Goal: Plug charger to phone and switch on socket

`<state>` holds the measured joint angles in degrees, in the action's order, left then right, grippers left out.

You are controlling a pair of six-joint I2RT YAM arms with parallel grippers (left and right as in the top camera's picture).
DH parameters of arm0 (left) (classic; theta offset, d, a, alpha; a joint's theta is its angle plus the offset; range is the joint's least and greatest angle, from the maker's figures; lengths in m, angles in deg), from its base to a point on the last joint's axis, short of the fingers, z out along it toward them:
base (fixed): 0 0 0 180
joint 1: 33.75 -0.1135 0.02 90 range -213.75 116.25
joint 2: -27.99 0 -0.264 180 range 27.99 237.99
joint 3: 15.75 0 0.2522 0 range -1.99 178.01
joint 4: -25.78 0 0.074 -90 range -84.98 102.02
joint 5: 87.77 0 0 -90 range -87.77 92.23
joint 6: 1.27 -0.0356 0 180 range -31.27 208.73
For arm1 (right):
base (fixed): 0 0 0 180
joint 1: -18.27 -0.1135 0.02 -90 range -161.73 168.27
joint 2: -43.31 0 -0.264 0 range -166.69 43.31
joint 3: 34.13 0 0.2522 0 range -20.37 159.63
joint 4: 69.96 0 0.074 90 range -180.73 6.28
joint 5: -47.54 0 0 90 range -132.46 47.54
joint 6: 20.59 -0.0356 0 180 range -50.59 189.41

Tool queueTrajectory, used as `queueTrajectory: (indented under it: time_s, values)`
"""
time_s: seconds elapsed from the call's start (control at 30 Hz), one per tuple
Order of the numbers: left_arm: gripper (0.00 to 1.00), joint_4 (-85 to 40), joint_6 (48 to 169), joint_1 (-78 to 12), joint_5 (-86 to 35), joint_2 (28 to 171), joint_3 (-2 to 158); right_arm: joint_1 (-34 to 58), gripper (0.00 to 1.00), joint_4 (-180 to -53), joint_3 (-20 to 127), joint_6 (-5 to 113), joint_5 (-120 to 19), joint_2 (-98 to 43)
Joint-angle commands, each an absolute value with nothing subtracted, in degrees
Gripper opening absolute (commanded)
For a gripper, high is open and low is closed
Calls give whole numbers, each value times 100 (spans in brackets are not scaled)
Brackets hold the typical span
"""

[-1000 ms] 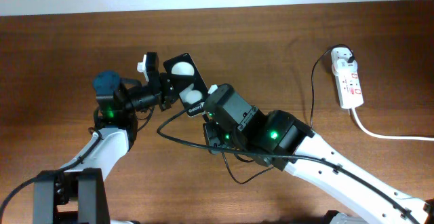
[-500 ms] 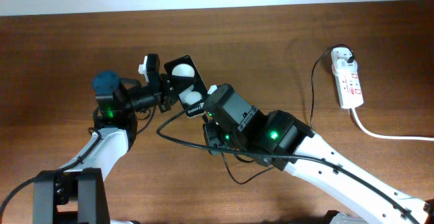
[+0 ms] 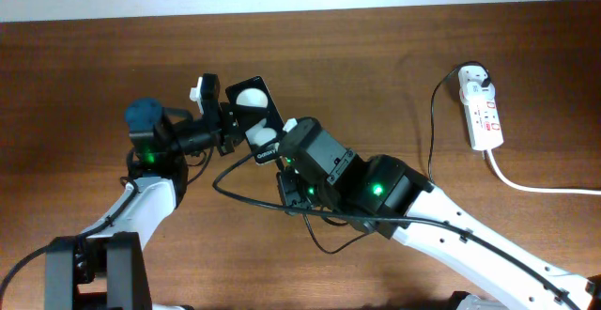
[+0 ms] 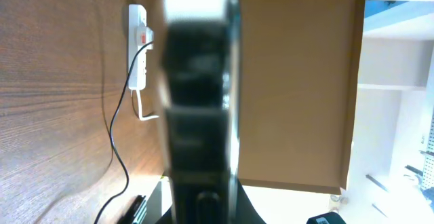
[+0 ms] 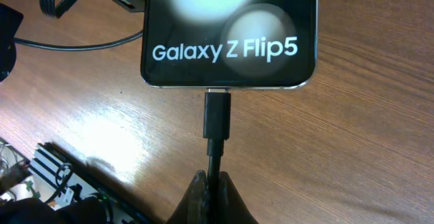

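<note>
My left gripper (image 3: 222, 115) is shut on the phone (image 3: 254, 106), a black slab with two white round patches, and holds it tilted above the table. In the right wrist view the phone (image 5: 229, 30) reads "Galaxy Z Flip5". The charger's dark connector (image 5: 217, 114) meets the port in the phone's bottom edge. My right gripper (image 5: 214, 183) is shut on the black cable just behind the connector. The cable (image 3: 431, 127) runs to a white plug head (image 3: 474, 75) in the white socket (image 3: 483, 111). In the left wrist view the phone (image 4: 200, 102) fills the middle, edge on and blurred.
The socket's thick white cord (image 3: 535, 186) leaves toward the right edge. Slack charger cable loops on the wood under my right arm (image 3: 324, 240). The left wrist view shows the socket (image 4: 137, 44) far off and a brown cardboard box (image 4: 291, 81) beyond the table.
My right gripper has stayed almost in place with the cable in it. The left arm has shifted a touch left, still holding the phone.
</note>
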<state>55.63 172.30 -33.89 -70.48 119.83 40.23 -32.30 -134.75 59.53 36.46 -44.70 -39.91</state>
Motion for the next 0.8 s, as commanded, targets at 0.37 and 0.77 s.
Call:
queueTrajectory:
  time_s: [0.37, 0.77]
  values:
    - [0, 5657, 16659, -3301, -8537, 11980, 4106, -3191, 4, -12688, 5966, 3664, -3952, -4264]
    - [0, 5657, 15805, -3113, -8788, 11980, 4101, -3184, 6, -12358, 5968, 3664, -3522, -4262]
